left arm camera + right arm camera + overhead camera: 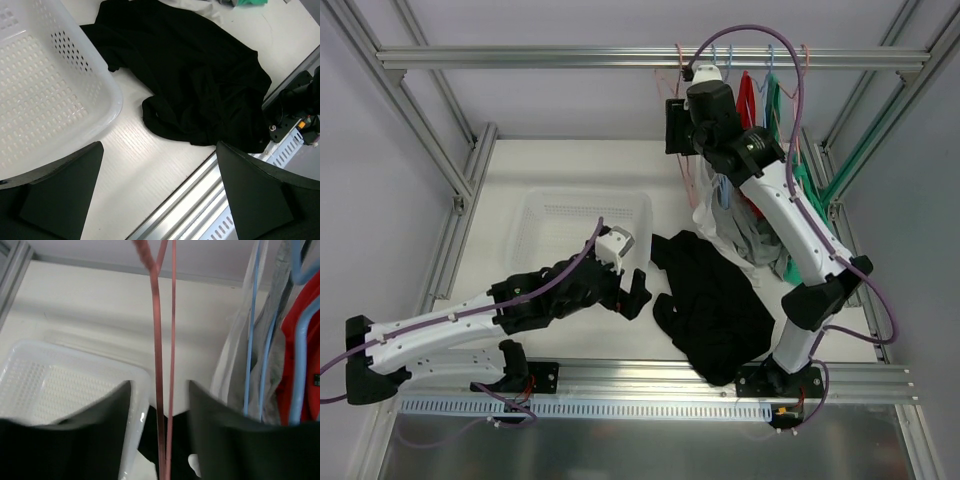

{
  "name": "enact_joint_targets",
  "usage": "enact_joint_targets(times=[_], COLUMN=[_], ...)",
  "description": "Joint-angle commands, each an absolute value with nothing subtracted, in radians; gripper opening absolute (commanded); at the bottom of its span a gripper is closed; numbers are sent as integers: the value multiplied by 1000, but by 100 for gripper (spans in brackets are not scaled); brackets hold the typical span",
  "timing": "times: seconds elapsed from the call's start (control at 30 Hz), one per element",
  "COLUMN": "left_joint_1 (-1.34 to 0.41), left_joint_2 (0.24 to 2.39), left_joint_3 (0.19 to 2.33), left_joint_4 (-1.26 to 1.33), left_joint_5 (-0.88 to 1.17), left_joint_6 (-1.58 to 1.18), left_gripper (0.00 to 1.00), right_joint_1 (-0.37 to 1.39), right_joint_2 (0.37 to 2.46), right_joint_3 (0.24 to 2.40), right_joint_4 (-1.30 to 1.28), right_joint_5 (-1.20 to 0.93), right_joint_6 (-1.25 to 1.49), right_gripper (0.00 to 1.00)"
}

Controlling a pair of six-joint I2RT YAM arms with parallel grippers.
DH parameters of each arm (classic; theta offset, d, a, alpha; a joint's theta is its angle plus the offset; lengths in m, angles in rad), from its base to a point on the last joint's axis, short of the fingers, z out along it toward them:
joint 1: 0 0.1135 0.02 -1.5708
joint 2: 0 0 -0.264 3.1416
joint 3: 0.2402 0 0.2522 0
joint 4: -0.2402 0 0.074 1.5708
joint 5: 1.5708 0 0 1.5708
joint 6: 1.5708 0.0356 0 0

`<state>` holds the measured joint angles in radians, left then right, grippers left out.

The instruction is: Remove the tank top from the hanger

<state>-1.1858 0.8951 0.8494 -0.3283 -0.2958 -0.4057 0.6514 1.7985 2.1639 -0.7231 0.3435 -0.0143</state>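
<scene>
The black tank top point(715, 310) lies crumpled on the white table, off any hanger; it also shows in the left wrist view point(200, 85) and as a dark patch in the right wrist view point(149, 440). My left gripper point(636, 296) is open and empty, well above the table between the basket and the tank top point(160, 200). My right gripper point(677, 126) is raised near the top rail. Its jaws stand open on either side of the bare pink hanger point(158, 340), which hangs between them point(160, 430) untouched.
A white perforated basket point(582, 205) stands at the table's left middle point(112, 100) point(142, 375). Red point(747, 95), green point(773, 100) and grey-white point(740, 235) garments hang on blue and pink hangers point(250, 340) at the right. An aluminium rail point(200, 200) runs along the near edge.
</scene>
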Motion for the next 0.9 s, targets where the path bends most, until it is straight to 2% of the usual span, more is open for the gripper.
enact_joint_targets(times=[0.0,0.07,0.17,0.2,0.27,0.4,0.53,0.87], left_joint_1=[-1200,-1206,-1226,-1230,-1246,-1253,-1264,-1269], left_joint_2=[969,1041,1161,1196,1322,1537,1779,2097], left_joint_3=[928,952,997,1014,1083,1215,1343,1488], left_joint_4=[-279,-261,-216,-206,-195,-195,-198,-218], left_joint_5=[-269,-259,-238,-230,-226,-198,-186,-219], left_joint_6=[-413,-405,-394,-388,-374,-359,-350,-396], left_gripper=[99,99,99,99,99,99,99,99], right_joint_1=[653,652,652,650,649,647,647,647], right_joint_2=[1648,1591,1438,1339,1226,846,656,433], right_joint_3=[2128,2080,2004,1935,1855,1581,1497,1425], right_joint_4=[-719,-722,-723,-726,-735,-738,-813,-920], right_joint_5=[262,235,184,167,185,256,209,135], right_joint_6=[-5,-6,-17,-37,-49,-54,-61,-68], right_gripper=[63,66,93,99,99,100,100,99])
